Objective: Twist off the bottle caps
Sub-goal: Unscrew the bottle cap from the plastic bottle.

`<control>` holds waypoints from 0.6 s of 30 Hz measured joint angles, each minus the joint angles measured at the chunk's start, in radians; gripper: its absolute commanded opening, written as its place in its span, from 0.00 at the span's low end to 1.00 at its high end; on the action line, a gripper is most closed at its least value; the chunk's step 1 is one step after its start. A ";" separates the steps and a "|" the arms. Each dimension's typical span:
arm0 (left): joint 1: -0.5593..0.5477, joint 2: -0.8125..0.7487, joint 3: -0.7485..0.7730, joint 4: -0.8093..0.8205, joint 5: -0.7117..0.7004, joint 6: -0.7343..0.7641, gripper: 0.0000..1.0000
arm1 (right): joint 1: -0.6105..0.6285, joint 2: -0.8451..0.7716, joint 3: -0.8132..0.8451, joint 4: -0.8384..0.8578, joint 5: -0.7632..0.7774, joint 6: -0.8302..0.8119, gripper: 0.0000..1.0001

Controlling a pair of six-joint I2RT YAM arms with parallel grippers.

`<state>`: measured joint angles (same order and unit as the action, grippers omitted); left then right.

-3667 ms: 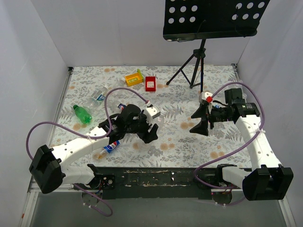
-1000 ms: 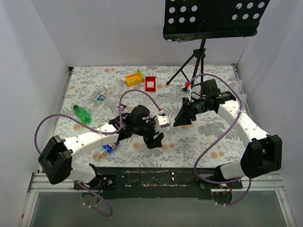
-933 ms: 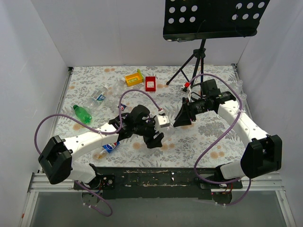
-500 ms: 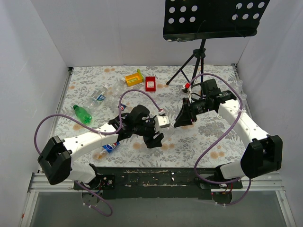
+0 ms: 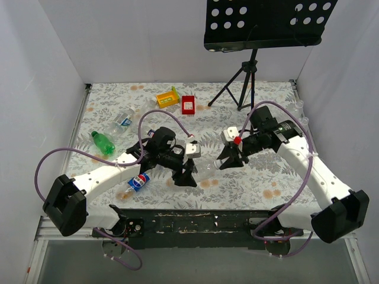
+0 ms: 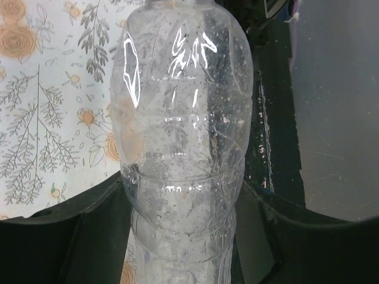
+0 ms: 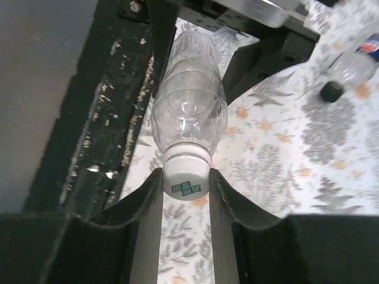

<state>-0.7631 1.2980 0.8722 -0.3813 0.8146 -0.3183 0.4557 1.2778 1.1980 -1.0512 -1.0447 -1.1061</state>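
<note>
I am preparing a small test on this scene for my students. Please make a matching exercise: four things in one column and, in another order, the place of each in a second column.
Things:
1. clear bottle
2. white cap
3. green bottle
4. red tray

Places:
A. on the far part of the table, beside the yellow tray
B. between the fingers of the right gripper
C. lying at the left side of the table
D. between the fingers of the left gripper

Pairs: 1-D, 2-B, 3-C, 4-A.
</note>
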 measured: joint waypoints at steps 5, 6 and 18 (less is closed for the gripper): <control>0.022 0.000 0.005 0.014 0.071 0.001 0.15 | 0.023 -0.081 -0.009 0.030 0.045 -0.068 0.03; 0.023 0.000 0.006 0.013 0.072 0.000 0.14 | 0.023 -0.082 -0.010 0.031 0.048 -0.075 0.03; 0.019 0.000 0.006 -0.023 0.008 -0.003 0.12 | 0.024 -0.121 -0.115 0.142 0.067 -0.039 0.11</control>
<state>-0.7444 1.2984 0.8780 -0.4042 0.8227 -0.3214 0.4797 1.1564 1.0832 -0.9089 -0.9779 -1.1446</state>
